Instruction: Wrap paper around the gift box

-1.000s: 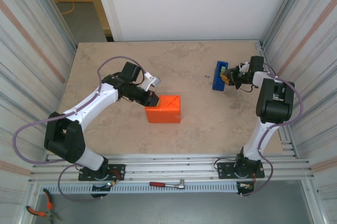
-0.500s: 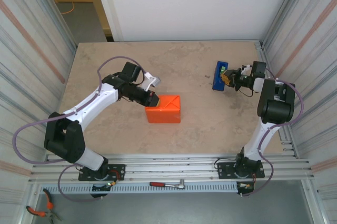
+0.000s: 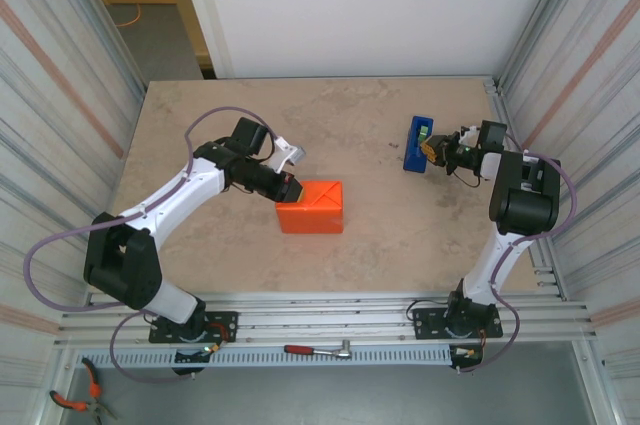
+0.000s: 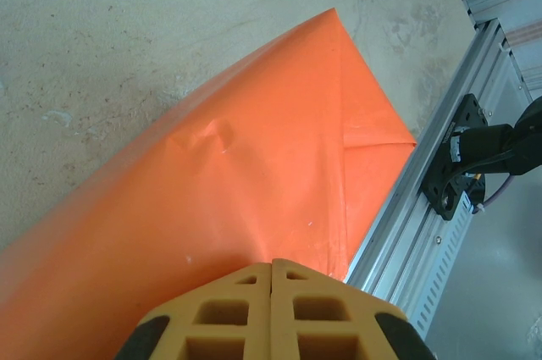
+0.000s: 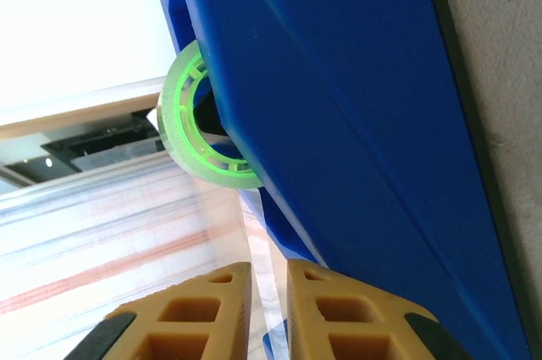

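My left gripper [image 3: 290,188] [image 4: 272,263] has its fingers pressed together against the left end of the orange paper [image 3: 312,207] [image 4: 237,182], which lies folded into a parcel near the middle of the table [image 3: 380,235], the gift box hidden beneath it. My right gripper [image 3: 432,150] [image 5: 268,267] sits at the blue tape dispenser [image 3: 415,143] [image 5: 356,123], well apart from the parcel. Its fingers stand a narrow gap apart with a clear tape strip [image 5: 257,224] between them, and I cannot tell whether they clamp it.

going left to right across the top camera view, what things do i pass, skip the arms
red-handled metal pliers → bright orange paper parcel → upright blue plastic tape dispenser
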Controlling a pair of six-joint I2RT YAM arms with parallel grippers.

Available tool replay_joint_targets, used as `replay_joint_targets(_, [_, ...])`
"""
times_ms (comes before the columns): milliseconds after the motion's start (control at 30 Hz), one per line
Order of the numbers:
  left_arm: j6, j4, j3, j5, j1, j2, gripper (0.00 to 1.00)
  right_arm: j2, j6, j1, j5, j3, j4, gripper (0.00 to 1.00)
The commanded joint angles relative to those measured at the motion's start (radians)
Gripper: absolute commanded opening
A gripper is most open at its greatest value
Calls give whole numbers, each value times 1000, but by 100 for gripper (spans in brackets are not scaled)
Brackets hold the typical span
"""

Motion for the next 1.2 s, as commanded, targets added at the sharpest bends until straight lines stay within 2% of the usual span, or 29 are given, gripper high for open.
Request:
replay_joint_targets(0, [22,-56,-45,-32,-24,32,0,14,23,5,23,-28,-59,12])
replay_joint_targets(100, [22,-57,-45,-35,-24,32,0,13,28,5,18,-28,-53,1])
replay_joint_targets(133, [22,-57,-45,-35,-24,32,0,11,30,4,15,-28,-52,0])
replay_joint_targets(733, [22,-62,-46,-42,-27,36,0,-144,90,30,4,-44,-21,0])
replay_joint_targets(1167, [24,-65,-44,-46,-30,37,0,-245,143,32,4,-166,55,0])
